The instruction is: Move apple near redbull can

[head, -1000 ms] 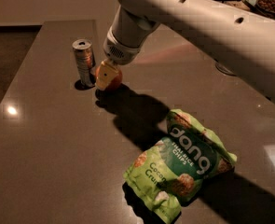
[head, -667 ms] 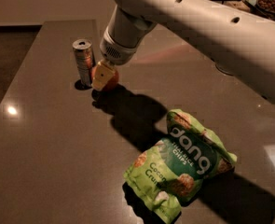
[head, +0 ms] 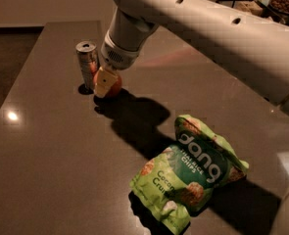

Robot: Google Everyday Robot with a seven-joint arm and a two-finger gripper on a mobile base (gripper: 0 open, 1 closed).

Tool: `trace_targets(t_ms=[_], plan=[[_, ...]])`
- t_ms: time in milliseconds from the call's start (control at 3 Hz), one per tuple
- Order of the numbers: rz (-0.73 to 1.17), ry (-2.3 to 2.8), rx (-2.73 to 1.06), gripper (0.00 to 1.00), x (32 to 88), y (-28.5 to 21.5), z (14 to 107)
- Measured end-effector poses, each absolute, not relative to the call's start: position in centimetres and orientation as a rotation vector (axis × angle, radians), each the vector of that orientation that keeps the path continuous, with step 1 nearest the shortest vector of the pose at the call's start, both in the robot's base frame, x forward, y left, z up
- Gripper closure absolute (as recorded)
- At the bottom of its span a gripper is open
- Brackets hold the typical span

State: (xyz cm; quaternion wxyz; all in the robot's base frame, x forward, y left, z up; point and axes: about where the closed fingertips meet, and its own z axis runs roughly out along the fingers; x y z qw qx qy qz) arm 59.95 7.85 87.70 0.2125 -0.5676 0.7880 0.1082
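The red-orange apple (head: 115, 86) sits low at the table surface, just right of the slim silvery redbull can (head: 87, 61), which stands upright at the back left of the dark table (head: 46, 155). My gripper (head: 107, 83) comes down from the big white arm and is open at the apple. One pale finger (head: 102, 82) covers part of the apple's front. The apple and the can are almost touching.
A green bag of rice chips (head: 190, 173) lies at the front right of the table. My arm (head: 207, 28) crosses the upper right of the view and casts a dark shadow (head: 134, 116) between the apple and the bag.
My gripper has moved the apple slightly left, closer to the can. The can and the bag have not moved.
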Motion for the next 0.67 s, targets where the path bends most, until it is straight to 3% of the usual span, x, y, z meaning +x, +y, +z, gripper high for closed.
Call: trace_targets(t_ms=[333, 667], plan=[[0.300, 2.187, -1.578, 0.00, 59.89, 7.92, 87.69], [0.300, 2.187, -1.578, 0.00, 59.89, 7.92, 87.69]])
